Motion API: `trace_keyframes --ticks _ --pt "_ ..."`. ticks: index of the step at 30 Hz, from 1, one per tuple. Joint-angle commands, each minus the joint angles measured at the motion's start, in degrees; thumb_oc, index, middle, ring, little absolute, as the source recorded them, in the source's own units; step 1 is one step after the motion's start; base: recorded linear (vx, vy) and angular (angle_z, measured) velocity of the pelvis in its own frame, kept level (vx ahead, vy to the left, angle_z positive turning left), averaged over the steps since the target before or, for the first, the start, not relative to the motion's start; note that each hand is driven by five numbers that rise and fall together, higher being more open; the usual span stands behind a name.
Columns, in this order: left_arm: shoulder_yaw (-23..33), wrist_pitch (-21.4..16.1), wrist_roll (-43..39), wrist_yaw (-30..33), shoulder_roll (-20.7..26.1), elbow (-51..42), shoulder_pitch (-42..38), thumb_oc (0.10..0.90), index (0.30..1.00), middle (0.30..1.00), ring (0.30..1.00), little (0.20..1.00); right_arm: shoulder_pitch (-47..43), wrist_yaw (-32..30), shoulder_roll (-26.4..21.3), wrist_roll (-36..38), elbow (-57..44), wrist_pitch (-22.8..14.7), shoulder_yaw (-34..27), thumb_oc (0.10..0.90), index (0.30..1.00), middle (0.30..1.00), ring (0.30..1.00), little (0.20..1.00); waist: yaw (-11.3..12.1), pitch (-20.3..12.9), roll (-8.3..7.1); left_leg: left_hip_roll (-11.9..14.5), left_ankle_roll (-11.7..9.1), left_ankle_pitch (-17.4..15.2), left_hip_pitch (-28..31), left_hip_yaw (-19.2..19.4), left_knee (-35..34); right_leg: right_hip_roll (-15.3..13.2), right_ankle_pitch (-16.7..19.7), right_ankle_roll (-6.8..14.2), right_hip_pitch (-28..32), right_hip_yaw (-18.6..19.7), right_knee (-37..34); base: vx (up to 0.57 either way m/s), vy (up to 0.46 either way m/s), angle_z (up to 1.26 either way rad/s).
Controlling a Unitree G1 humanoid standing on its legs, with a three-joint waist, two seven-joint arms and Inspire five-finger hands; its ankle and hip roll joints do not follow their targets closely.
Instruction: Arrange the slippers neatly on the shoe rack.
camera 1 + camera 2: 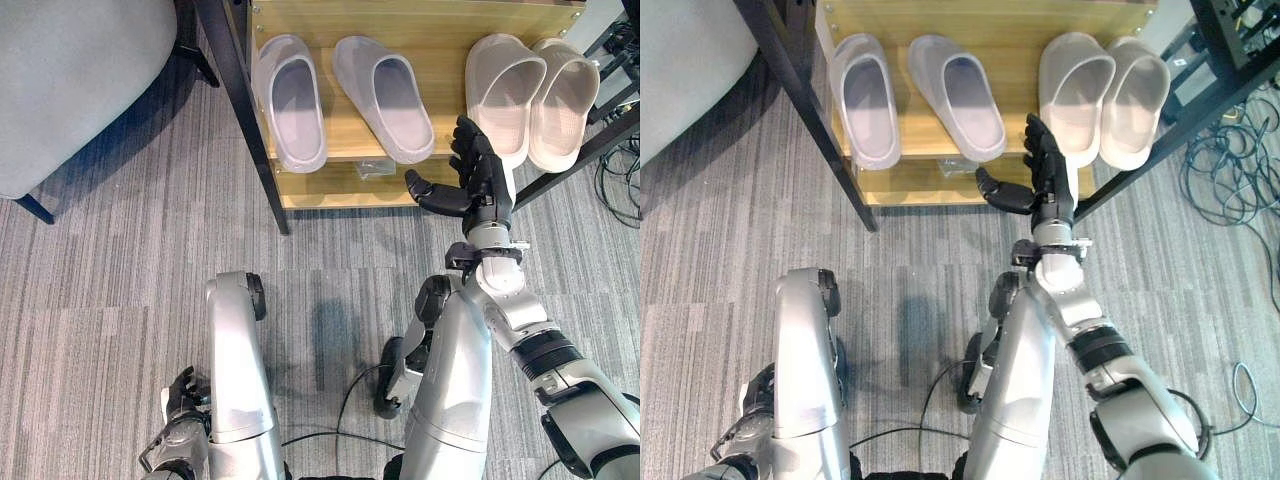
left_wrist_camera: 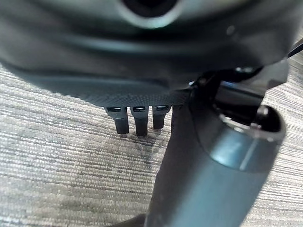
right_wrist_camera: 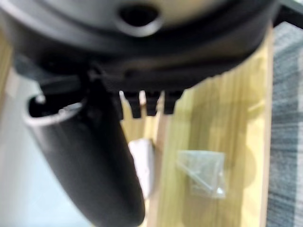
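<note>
Slippers, two soft grey-lilac foam ones (image 1: pixel 290 100) splayed apart on the wooden shoe rack (image 1: pixel 420 20), lie just left of your right hand (image 1: pixel 478 175), whose fingers are spread and hold nothing, while the beige pair (image 1: pixel 530 95) sits together at right.

The rack's (image 1: pixel 300 185) top shelf carries two slipper pairs: the grey pair (image 1: pixel 340 95) toward its left edge, with an open strip of wood between its two slippers; the beige pair (image 1: pixel 530 95) at the right edge, touching each other; a bare gap lies between the pairs, and the right hand (image 1: pixel 475 175), fingers straight, stands at the front edge there; black legs (image 1: pixel 240 110) flank the rack; carpet (image 1: pixel 120 280) lies open in front; a small clear bag (image 3: pixel 201 172) lies on the lower shelf.
</note>
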Motion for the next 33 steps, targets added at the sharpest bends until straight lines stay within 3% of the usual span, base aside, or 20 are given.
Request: trace_keyframes --ticks 1,14,26,29,32,33 --pt "-2.84 -0.62 0.33 -0.64 0.97 -1.09 -0.26 0.8 0.9 0.9 0.9 0.9 -7.97 7.18 -0.7 0.4 -13.92 -3.32 4.15 0.8 0.9 0.9 0.9 0.9 6.03 -2.1 0.36 -1.65 6.13 1.28 -0.87 -1.56 -2.56 0.95 0.44 -5.69 0.95 4.97 -2.41 0.0 0.0 0.0" --pt "-1.79 0.17 0.85 -0.75 0.75 -0.9 -0.63 0.8 0.9 0.9 0.9 0.9 -6.78 9.29 -2.18 -2.21 -22.54 -2.41 5.79 0.8 0.9 0.9 0.9 0.9 5.87 -2.1 0.2 -1.75 5.9 1.6 -0.87 -1.52 -3.0 1.09 0.46 -5.54 0.95 5.26 -2.4 0.0 0.002 -0.01" --pt "-2.02 0.74 1.2 -0.76 0.61 -1.19 -1.6 0.8 0.9 0.9 0.9 0.9 -6.09 9.62 -0.15 -3.69 -22.08 -1.32 6.72 0.8 0.9 0.9 0.9 0.9 5.52 -2.1 0.26 -1.81 5.75 1.73 -0.87 -1.71 -2.87 1.37 0.55 -5.63 0.95 5.25 -2.37 0.0 0.0 0.0" --pt "-1.87 1.23 0.24 -1.05 0.04 -1.04 -1.91 0.8 0.9 0.9 0.9 0.9 -6.74 5.31 0.39 -9.5 -20.35 -0.39 5.54 0.8 0.9 0.9 0.9 0.9 5.26 -2.1 0.34 -1.75 5.78 1.85 -0.87 -1.62 -2.87 1.61 0.71 -5.57 0.95 5.35 -2.37 0.0 0.0 0.0" --pt "-1.22 1.43 -0.33 -1.38 -0.9 -0.62 -1.51 0.8 0.9 0.9 0.9 0.9 -5.56 -2.43 0.73 -22.01 -19.86 0.15 0.89 0.8 0.9 0.9 0.9 0.9 4.89 -2.1 0.54 -1.93 5.98 1.69 -0.87 -1.59 -2.77 1.87 0.53 -5.65 0.95 5.39 -2.38 0.0 0.0 0.0" --pt "-1.26 1.43 -0.33 -1.38 -0.88 -0.64 -1.48 0.8 0.9 0.9 0.9 0.9 -5.45 -2.48 0.75 -22.11 -19.95 0.19 0.84 0.8 0.9 0.9 0.9 0.9 4.9 -2.1 0.54 -1.97 5.96 1.66 -0.87 -1.63 -2.72 1.83 0.5 -5.67 0.95 5.38 -2.32 0.0 0.0 0.0"
